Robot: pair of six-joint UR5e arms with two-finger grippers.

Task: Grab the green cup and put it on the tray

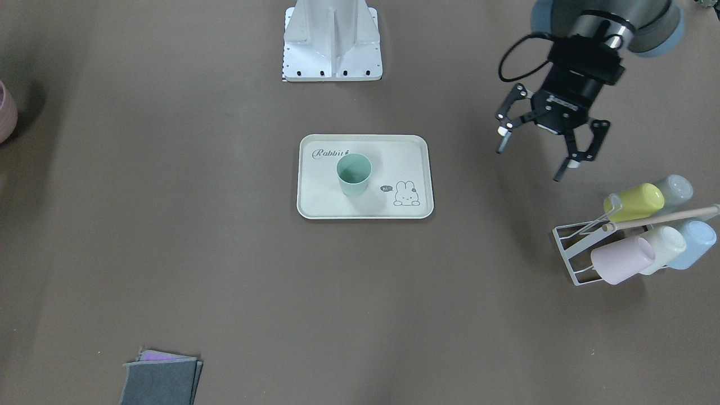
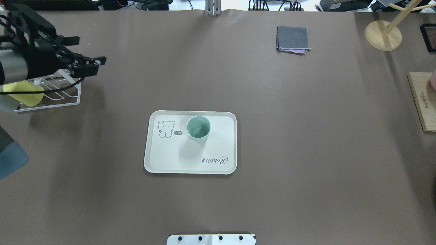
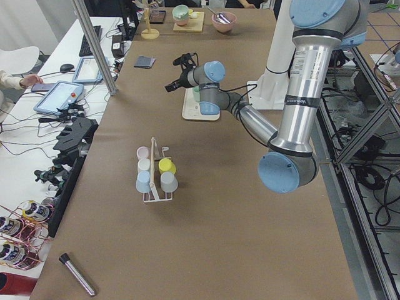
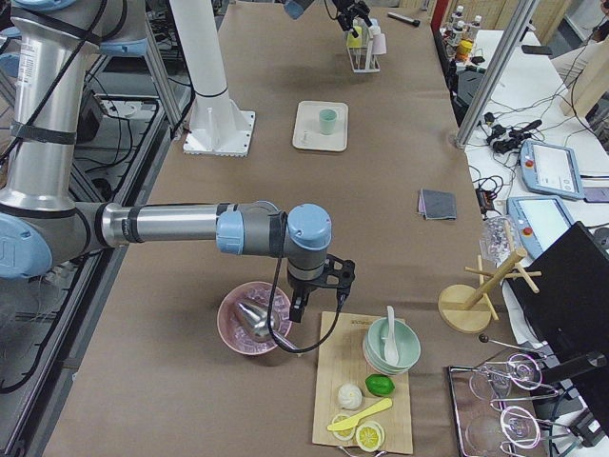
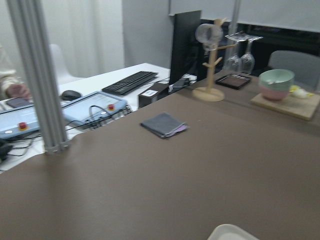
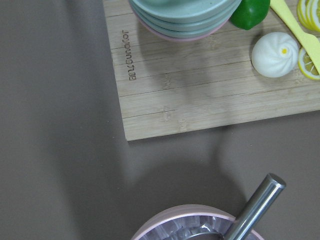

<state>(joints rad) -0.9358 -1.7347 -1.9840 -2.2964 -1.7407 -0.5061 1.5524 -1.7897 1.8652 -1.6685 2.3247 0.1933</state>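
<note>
The green cup (image 1: 354, 174) stands upright on the cream Rabbit tray (image 1: 365, 214), near its middle; both also show in the overhead view, the cup (image 2: 198, 128) on the tray (image 2: 190, 170). My left gripper (image 1: 531, 160) is open and empty, in the air well away from the tray and above the table beside the cup rack; in the overhead view it (image 2: 88, 51) is at the far left. My right gripper (image 4: 317, 303) shows only in the exterior right view, over the edge of a pink bowl far from the tray; it is open.
A white wire rack (image 1: 568, 247) holds several pastel cups, among them a yellow one (image 1: 635, 202). A folded grey cloth (image 2: 293, 39) lies at the far side. A wooden board (image 2: 422, 102), a pink bowl (image 4: 255, 319) and a wooden mug tree (image 2: 383, 34) are at the right end.
</note>
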